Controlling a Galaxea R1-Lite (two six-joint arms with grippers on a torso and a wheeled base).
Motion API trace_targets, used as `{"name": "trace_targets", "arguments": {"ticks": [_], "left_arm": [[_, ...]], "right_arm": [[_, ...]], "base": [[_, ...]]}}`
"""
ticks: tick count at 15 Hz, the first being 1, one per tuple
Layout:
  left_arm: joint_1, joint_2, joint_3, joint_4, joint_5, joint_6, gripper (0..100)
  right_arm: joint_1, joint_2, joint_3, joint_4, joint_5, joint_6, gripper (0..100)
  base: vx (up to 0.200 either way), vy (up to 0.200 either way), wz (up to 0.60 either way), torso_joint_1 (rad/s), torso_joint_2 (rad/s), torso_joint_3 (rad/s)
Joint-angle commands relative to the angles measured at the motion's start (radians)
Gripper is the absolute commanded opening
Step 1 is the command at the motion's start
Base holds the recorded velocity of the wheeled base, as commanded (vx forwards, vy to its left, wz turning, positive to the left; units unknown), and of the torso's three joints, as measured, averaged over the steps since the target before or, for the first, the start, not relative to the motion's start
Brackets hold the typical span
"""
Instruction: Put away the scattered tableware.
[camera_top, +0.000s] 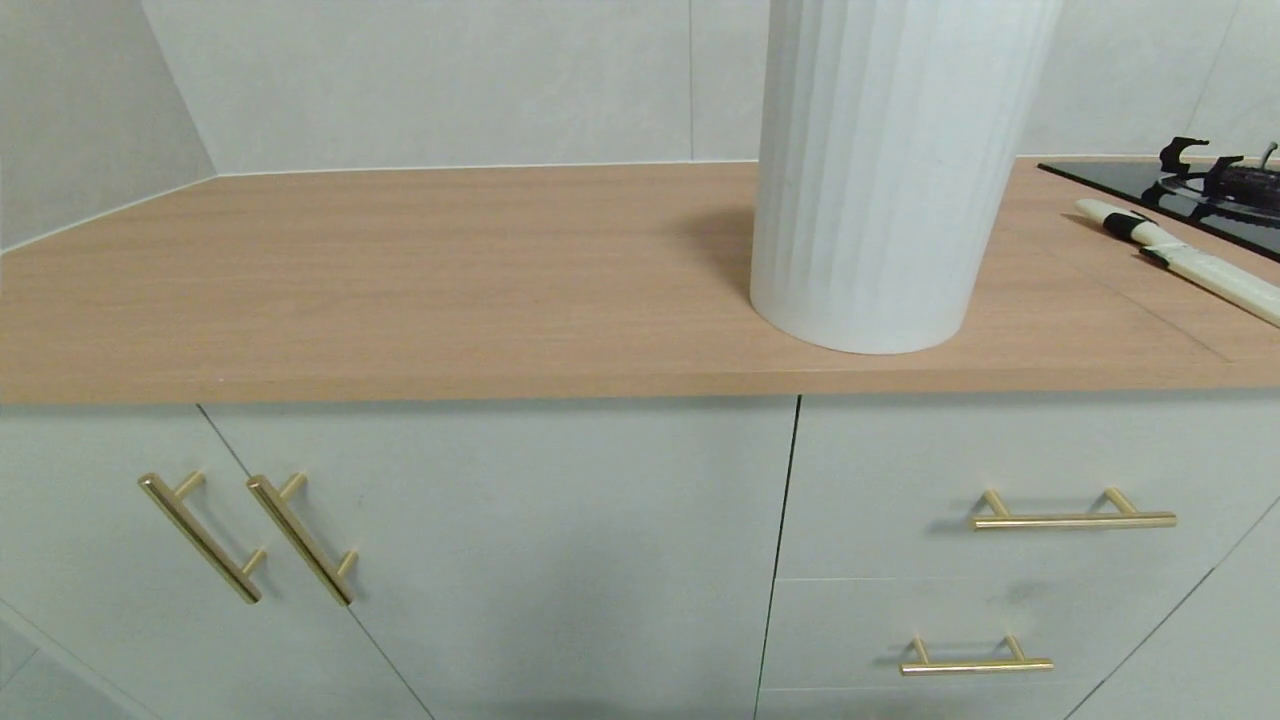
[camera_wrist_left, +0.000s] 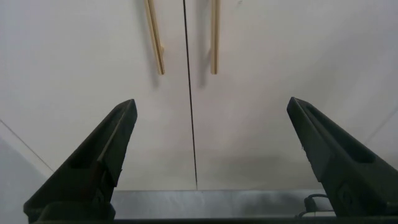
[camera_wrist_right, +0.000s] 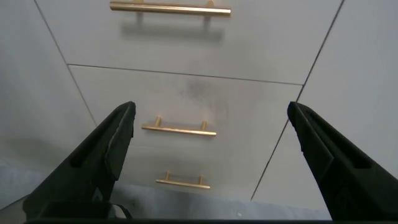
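A cream-handled knife (camera_top: 1180, 257) with a black band lies on the wooden countertop (camera_top: 400, 280) at the far right. A tall white ribbed container (camera_top: 880, 170) stands on the counter to the knife's left. My left gripper (camera_wrist_left: 211, 106) is open, holds nothing, and faces the cabinet doors below the counter. My right gripper (camera_wrist_right: 211, 109) is also open with nothing in it, and faces the drawer fronts.
A black cooktop with a burner grate (camera_top: 1215, 190) sits at the back right, just behind the knife. The double doors carry two gold handles (camera_wrist_left: 158, 37), and the drawers have gold handles (camera_wrist_right: 179, 129) stacked one above another. Tiled walls close the counter's back and left.
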Motion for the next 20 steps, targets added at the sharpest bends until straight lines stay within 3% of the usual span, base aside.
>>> {"name": "trace_targets", "arguments": {"ticks": [1,3,9,20], "left_arm": [[-0.001,0.0,0.0,0.0,-0.001,0.0,100],[0.001,0.0,0.0,0.0,0.0,0.0,100],[-0.001,0.0,0.0,0.0,0.0,-0.003,100],[-0.001,0.0,0.0,0.0,-0.001,-0.003,100]], "right_arm": [[0.0,0.002,0.0,0.0,0.0,0.0,100],[0.0,0.002,0.0,0.0,0.0,0.0,100],[0.0,0.002,0.0,0.0,0.0,0.0,100],[0.0,0.002,0.0,0.0,0.0,0.0,100]], "base": [[0.0,0.0,0.0,0.0,0.0,0.0],[0.0,0.0,0.0,0.0,0.0,0.0],[0.0,-0.2,0.0,0.005,0.0,0.003],[0.0,0.0,0.0,0.0,0.0,0.0]]}}
